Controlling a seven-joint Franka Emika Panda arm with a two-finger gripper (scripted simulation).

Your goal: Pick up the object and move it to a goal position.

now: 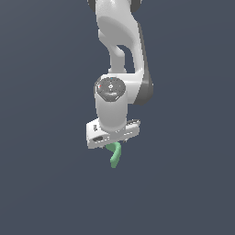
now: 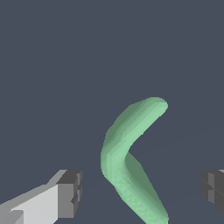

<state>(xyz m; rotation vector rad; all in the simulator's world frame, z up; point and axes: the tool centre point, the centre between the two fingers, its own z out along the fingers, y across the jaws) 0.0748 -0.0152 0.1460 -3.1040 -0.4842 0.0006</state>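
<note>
Dark blue-grey ground fills both views, plain and without marks, so I cannot see any edge of the bench or any sign of the goal. From the exterior view, the white arm (image 1: 120,50) comes down from the top and the tool (image 1: 112,146) points downward, directly over the object (image 1: 115,155), a small mint-green bent bar whose lower end shows under the tool body. In the wrist view the object (image 2: 127,153) lies between the two fingers (image 2: 70,192), and both dark pads stand well apart from it, one on each side, with clear gaps. So the tool is wide open and holds nothing. Whether the object rests on the ground or the fingers already reach its level I cannot tell for sure from these pictures. I judge that the grasp is prepared but not yet closed. The bar looks stiff and light, with a matte surface, so it should not slip much or bend. Its rounded, curved form is the difficulty: if the pads close on one arm far from the bend, it may turn in the grip. Better to take it near the elbow, where it is thickest and its weight is balanced, and to close slowly.
</note>
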